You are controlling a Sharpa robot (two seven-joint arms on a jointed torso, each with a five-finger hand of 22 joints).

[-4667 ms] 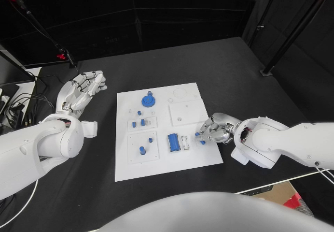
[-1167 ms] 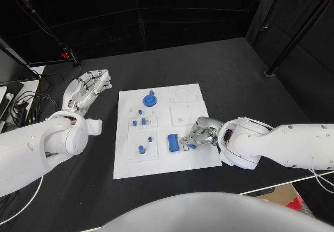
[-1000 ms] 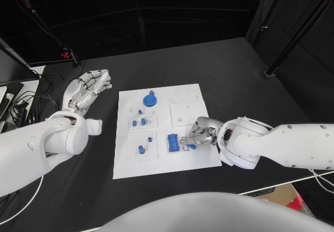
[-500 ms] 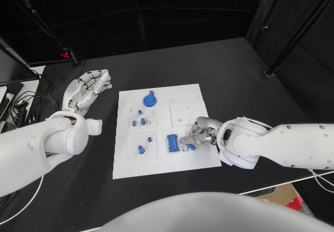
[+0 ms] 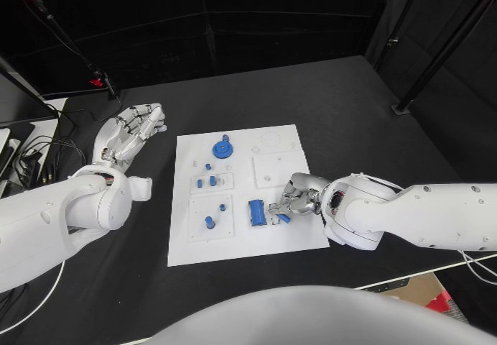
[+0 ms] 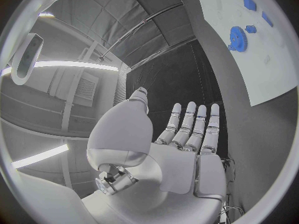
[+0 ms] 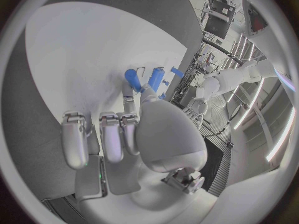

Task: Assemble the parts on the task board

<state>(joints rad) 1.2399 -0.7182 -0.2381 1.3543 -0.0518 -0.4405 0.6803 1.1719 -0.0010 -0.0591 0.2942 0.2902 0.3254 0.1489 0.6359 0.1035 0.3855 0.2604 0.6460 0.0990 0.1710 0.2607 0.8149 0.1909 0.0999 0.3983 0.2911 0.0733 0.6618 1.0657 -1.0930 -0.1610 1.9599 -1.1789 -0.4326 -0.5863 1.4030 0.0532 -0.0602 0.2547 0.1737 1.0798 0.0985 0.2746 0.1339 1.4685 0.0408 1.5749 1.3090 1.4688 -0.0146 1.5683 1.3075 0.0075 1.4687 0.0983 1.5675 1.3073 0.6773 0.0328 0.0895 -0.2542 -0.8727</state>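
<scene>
The black table point(image 5: 342, 100) fills most of the head view. The white task board point(image 5: 243, 241) lies at the centre of the frame, its long side running from top to bottom.

The right arm point(image 5: 435, 212) enters from the right edge of the frame. The right hand point(image 5: 297, 199) rests over the board's lower right area. It pinches a small blue part point(image 5: 284, 218) between the thumb and a finger, at the board surface just right of a white ribbed insert point(image 5: 273, 213). In the right wrist view, the same blue part point(image 7: 132, 77) sits at the fingertips point(image 7: 129, 91), and the remaining fingers are curled in toward the palm.

The left arm point(image 5: 52, 215) enters from the left edge of the frame. The left hand point(image 5: 126, 133) is released: it holds nothing, and its fingers point(image 6: 193, 122) are straight and slightly apart. It is positioned over the bare table at the upper left of the frame, apart from the board's left edge.

Parts on the board, head view:
- A blue gear point(image 5: 223, 149) sits near the top centre of the board.
- An oblong blue block point(image 5: 256, 211) stands in a plate in the lower middle, just left of the ribbed insert.
- Two small blue pegs point(image 5: 206, 182) stand in a plate at the left middle.
- Two further small blue pieces point(image 5: 215, 218) occupy the lower left plate.
</scene>
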